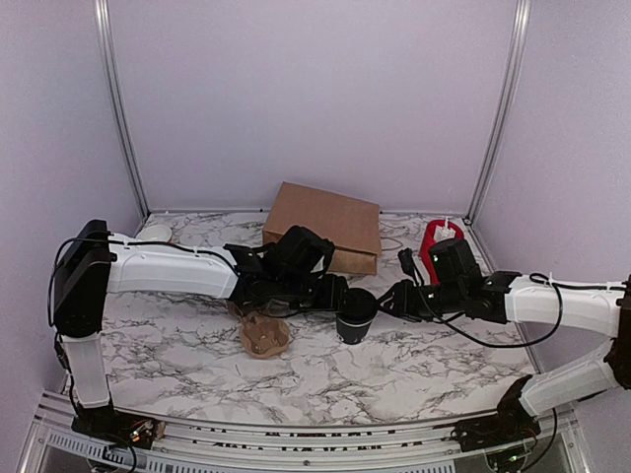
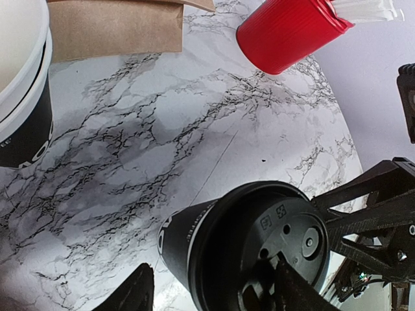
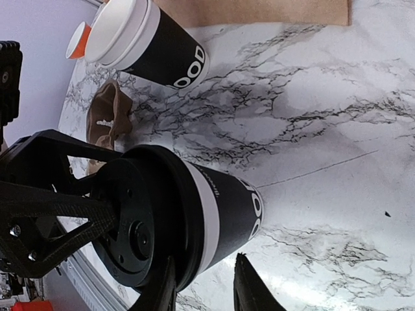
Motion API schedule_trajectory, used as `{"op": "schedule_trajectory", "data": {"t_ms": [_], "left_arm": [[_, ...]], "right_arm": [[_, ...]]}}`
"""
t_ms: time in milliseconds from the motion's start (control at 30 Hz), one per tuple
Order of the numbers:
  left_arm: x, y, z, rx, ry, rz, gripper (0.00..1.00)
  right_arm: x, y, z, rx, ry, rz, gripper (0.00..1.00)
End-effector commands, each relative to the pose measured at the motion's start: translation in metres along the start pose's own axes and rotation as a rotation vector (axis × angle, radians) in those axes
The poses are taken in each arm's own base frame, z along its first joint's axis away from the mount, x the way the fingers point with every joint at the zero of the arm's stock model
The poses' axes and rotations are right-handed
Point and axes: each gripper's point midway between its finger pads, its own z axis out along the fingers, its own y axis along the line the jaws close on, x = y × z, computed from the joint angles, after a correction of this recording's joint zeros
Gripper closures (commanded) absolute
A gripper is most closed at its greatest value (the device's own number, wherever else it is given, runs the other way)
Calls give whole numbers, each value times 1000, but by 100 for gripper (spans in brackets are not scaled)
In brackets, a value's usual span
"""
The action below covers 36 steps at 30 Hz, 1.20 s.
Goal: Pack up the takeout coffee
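Note:
The takeout coffee (image 1: 355,317), a black cup with white lettering and a black lid, stands mid-table between my two grippers. In the left wrist view the takeout coffee (image 2: 194,240) fills the lower frame. My left gripper (image 2: 214,262) is open: one finger lies over the lid and the other stands off the cup's wall. In the right wrist view my right gripper (image 3: 205,259) straddles the lid's rim on the takeout coffee (image 3: 227,207). One of its fingers (image 3: 162,288) touches the lid's edge. The other sits just off the wall, so a firm pinch does not show.
A brown paper bag (image 1: 325,222) lies behind the cup. A red cylinder (image 1: 441,239) holding white items stands at the back right. A lidless white-rimmed black cup (image 3: 149,45) and a brown cardboard piece (image 1: 264,335) sit left of the coffee.

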Motion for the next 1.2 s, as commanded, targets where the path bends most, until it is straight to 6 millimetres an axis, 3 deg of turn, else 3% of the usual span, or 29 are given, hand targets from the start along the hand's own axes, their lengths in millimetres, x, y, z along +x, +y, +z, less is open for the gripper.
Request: {"op": "schedule_trajectory", "data": {"t_ms": [0,400,600,700,1000,1167], "left_arm": [[4,6,3,-12,14,-2,36],[11,14,8,-29,25,-14,36],[13,16,9,-28,29,-20,36],[14,17,10,-29,32,-20,36],[16,18,10,-28,37,-17,36],[16,17,9,-20,38,-6,36]], "right_arm": [[11,-4,5,13,34,-7,72],[50,-52,9,174,136,-4,74],[55,-66,9,240,149,-12,75],[50,-61,9,225,138,-9,75],[2,-13,-2,111,16,-46,74],[-16,-2,-1,105,-20,-69,73]]}}
